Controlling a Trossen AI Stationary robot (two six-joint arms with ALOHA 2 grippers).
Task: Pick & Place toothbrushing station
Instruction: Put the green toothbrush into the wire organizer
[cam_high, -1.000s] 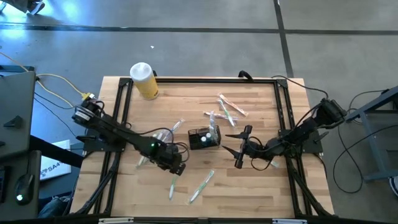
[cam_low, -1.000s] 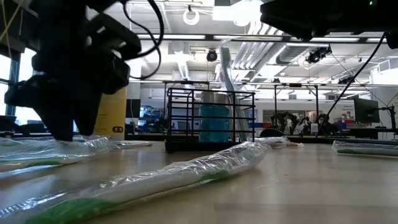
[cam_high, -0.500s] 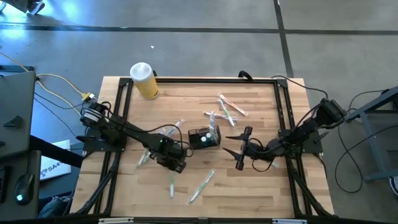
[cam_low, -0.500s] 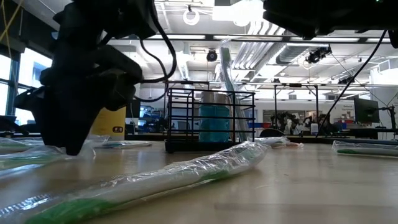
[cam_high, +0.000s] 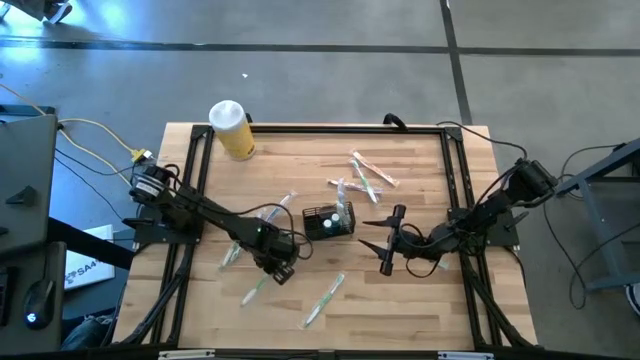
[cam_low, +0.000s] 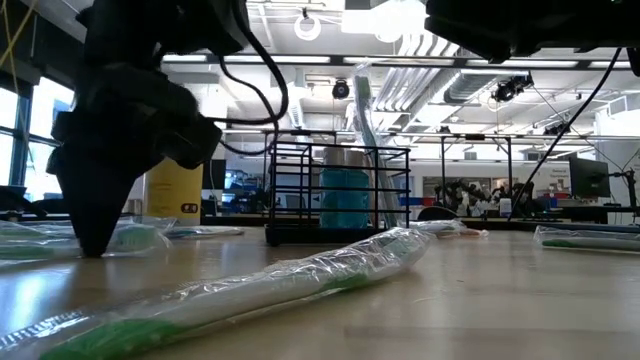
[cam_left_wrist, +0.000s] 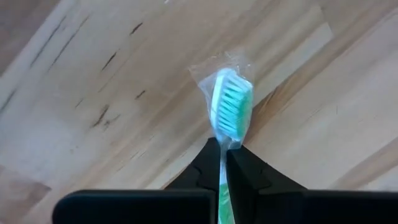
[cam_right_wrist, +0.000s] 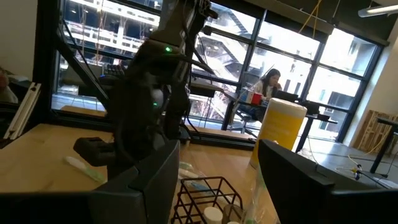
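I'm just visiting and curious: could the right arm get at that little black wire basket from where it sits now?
Probably yes. The right tool is open and empty, beside the black mesh caddy, with only bare table between them. The left tool is busy, shut on a wrapped green toothbrush.

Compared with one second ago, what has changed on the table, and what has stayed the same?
The left gripper has closed on a green wrapped toothbrush lying on the table in front of the black mesh caddy; that toothbrush has swung to a new angle. The caddy, the yellow cylinder, the other toothbrushes and the open right gripper stayed where they were.
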